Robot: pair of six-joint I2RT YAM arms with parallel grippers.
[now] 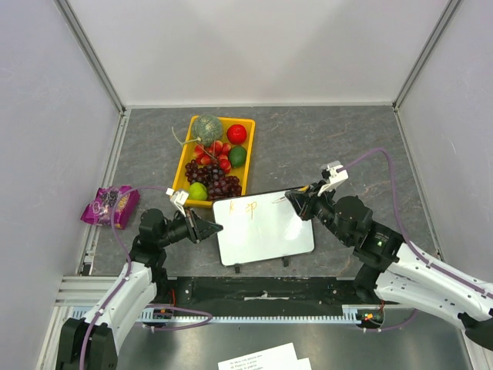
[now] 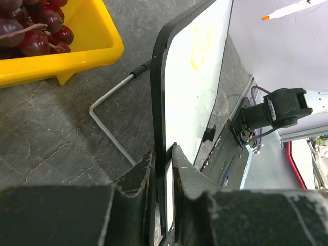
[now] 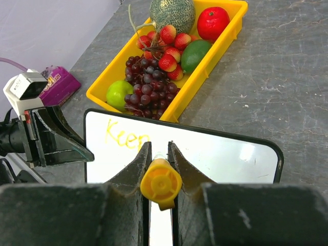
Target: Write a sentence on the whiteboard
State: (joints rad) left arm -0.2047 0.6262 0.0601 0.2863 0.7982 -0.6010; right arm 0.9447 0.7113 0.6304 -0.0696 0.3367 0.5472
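The whiteboard (image 1: pixel 266 231) lies in front of the yellow tray, tilted, with its far edge raised. My left gripper (image 1: pixel 212 228) is shut on that left edge; in the left wrist view its fingers (image 2: pixel 180 166) pinch the dark frame of the whiteboard (image 2: pixel 197 77). Orange letters of the sentence (image 3: pixel 125 136) read "Keep" at the board's upper left (image 1: pixel 239 210). My right gripper (image 3: pixel 159 148) is shut on an orange marker (image 3: pixel 161 183), held over the whiteboard (image 3: pixel 220 159) near its top right corner (image 1: pixel 296 199). The marker's orange tip (image 2: pixel 266 18) is off the board.
A yellow tray (image 1: pixel 182 162) behind the board holds a melon, grapes, strawberries and other fruit. A purple snack packet (image 1: pixel 110 205) lies at the left wall. A bent wire stand (image 2: pixel 110 133) sits behind the board. Printed paper sheets (image 1: pixel 262 359) lie at the near edge.
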